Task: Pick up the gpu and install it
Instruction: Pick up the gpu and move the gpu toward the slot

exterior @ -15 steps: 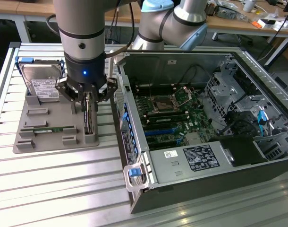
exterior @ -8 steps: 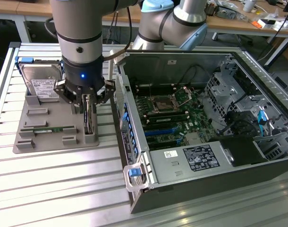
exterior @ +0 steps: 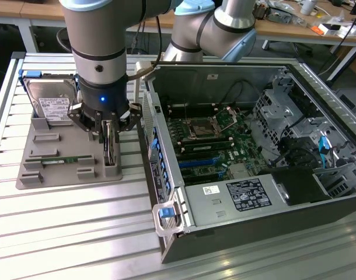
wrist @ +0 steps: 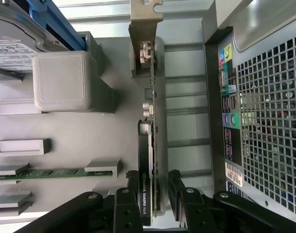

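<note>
Ribbed aluminium slats made up the table (exterior: 67,227), dull silver with long straight grooves. In the exterior view a flat grey plastic tray (exterior: 55,175) lay on it toward the exterior view's left, moulded with blocky slots. In those slots sat a boxy metal hard drive (exterior: 52,102) with a white label and a slim green memory stick (exterior: 52,160). The graphics card (exterior: 110,154) stood on edge in a slot of that tray, thin and dark. Its long axis ran roughly parallel to the near wall of the open computer case (exterior: 254,230), a sheet-metal box with a green circuit board (exterior: 213,137) inside. The gripper (exterior: 110,143) hung straight down over the card from the thick grey arm (exterior: 99,41).

From the wrist view the card (wrist: 147,150) appeared edge-on as a narrow black strip. Its bent silver bracket (wrist: 145,29) sat at the end away from the gripper (wrist: 154,187). The black fingers (wrist: 132,187) straddled the card with the jaws spread, and a clear gap showed on the side toward the case. On the other side the finger may have brushed the card; that was hard to judge. The smooth matte tray (wrist: 104,141), the hard drive (wrist: 12,43) and the memory stick (wrist: 41,173) lay on one side of the card. The table slats (wrist: 187,63) and the case's perforated mesh wall (wrist: 269,121) lay on the other.
</note>
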